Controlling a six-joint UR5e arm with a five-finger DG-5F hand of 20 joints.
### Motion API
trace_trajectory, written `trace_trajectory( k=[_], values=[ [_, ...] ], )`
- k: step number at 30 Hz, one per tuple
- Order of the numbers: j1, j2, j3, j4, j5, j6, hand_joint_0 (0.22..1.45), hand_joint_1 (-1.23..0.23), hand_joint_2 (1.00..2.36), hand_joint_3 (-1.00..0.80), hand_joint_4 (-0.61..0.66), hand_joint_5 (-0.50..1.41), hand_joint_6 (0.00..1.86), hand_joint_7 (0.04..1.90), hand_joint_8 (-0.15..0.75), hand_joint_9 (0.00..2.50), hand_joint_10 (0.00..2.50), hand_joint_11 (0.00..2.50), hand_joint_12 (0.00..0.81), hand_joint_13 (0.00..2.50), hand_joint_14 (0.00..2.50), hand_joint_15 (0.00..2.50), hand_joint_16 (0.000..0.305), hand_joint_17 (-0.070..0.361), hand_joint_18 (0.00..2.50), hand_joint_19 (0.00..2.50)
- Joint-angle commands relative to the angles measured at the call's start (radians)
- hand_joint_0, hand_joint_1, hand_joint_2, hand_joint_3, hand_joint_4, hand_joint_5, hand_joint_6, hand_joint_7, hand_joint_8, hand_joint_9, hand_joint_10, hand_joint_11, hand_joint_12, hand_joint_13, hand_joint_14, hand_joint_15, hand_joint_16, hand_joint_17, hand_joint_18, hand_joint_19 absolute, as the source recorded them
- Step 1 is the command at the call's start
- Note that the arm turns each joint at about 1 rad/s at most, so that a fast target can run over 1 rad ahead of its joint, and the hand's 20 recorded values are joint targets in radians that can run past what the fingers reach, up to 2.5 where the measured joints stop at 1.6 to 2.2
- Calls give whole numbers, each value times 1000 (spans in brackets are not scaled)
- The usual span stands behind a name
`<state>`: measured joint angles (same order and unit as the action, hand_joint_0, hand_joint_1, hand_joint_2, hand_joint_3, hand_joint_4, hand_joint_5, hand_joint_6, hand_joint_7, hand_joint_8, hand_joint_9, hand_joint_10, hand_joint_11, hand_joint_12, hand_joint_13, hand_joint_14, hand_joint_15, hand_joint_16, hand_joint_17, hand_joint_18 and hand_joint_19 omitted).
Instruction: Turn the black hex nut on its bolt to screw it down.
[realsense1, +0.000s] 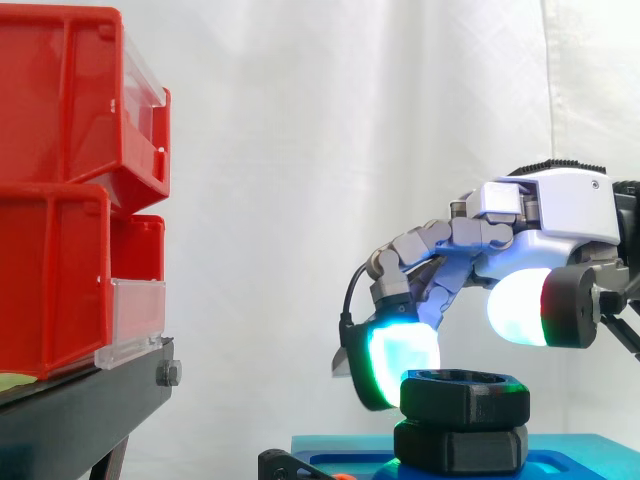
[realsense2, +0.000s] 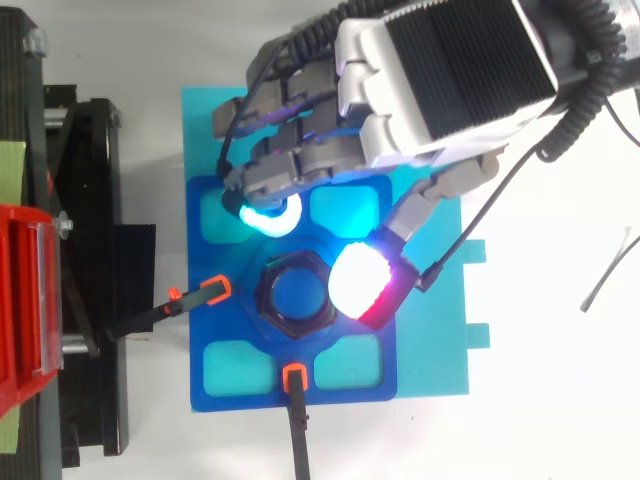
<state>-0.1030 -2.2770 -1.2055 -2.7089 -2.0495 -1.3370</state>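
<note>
The black hex nut (realsense2: 272, 310) sits at the middle of a blue fixture (realsense2: 235, 385); from the side the nut (realsense1: 465, 392) rests on a second black hex piece (realsense1: 460, 447). My hand (realsense2: 440, 70) hangs over the nut from the upper right, open, fingers bent downward. A cyan-green fingertip (realsense1: 400, 360) hangs just beside the nut's left upper edge. From above, that fingertip (realsense2: 270, 215) stands a little apart from the nut. The thumb pad (realsense2: 362, 280), white and red, hovers by the nut's right edge, higher than the nut's top (realsense1: 520, 305). Nothing is pinched.
The fixture lies on a light-blue plate (realsense2: 430, 350) on the white table. Two black clamps with orange tips (realsense2: 212, 292) (realsense2: 293, 376) point at the nut from the left and from below. Red bins (realsense1: 60, 150) on a black stand (realsense1: 80, 410) fill the left.
</note>
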Motion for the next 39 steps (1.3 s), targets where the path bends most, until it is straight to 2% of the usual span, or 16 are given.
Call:
trace_trajectory(
  k=[1, 4, 10, 13, 15, 17, 25, 29, 30, 32, 35, 39],
  values=[
    [-17, 1, 18, -8, -31, -1, 486, -307, 1000, -500, 204, 2, 501, 1341, 323, 968, 5, 177, 361, 707, 6, 104, 55, 123, 564, 647],
    [-20, 1, 63, -43, -49, -2, 486, -307, 1000, -500, 202, -5, 504, 1236, 322, 970, 5, 173, 364, 711, 4, 108, 55, 124, 584, 644],
    [-4, 1, 92, -57, -44, -73, 486, -304, 1000, -500, 261, -29, 505, 1052, 321, 970, 5, 172, 363, 716, 4, 107, 56, 125, 580, 654],
    [13, 1, 92, -35, -28, -85, 486, -304, 1000, -500, 290, -39, 504, 984, 319, 961, 5, 146, 366, 716, 4, 116, 56, 126, 584, 662],
    [32, -1, 92, -8, 3, -83, 486, -303, 1000, -500, 297, -44, 504, 952, 314, 942, 4, 125, 365, 717, 5, 109, 56, 125, 586, 653],
    [39, -1, 92, -5, 14, -83, 485, -303, 1000, -500, 303, -47, 504, 919, 314, 943, 4, 114, 363, 716, 4, 112, 56, 126, 584, 651],
    [74, -1, 87, -26, 31, -83, 490, -305, 1000, -500, 276, -49, 503, 824, 293, 884, 0, 0, 358, 705, 4, 97, 56, 125, 584, 660],
    [92, -1, 49, -20, 54, -85, 492, -306, 1000, -500, 253, -47, 503, 810, 287, 873, 0, 0, 354, 696, 4, 96, 55, 125, 572, 661],
    [103, -1, 17, -6, 71, -85, 492, -306, 1000, -500, 251, -46, 503, 814, 289, 871, 0, 0, 353, 695, 4, 93, 55, 125, 572, 662],
    [112, -1, 3, 17, 88, -83, 492, -306, 1000, -500, 247, -44, 504, 818, 287, 871, 0, 0, 353, 694, 4, 97, 55, 125, 574, 654],
    [126, -1, 3, 14, 109, -83, 492, -306, 1000, -500, 245, -40, 504, 834, 288, 870, 0, 0, 353, 695, 4, 97, 55, 125, 573, 656],
    [135, -1, 3, -19, 117, -85, 494, -305, 1000, -500, 241, -24, 504, 908, 288, 880, 0, 0, 352, 691, 4, 98, 55, 124, 576, 661]
  ],
)
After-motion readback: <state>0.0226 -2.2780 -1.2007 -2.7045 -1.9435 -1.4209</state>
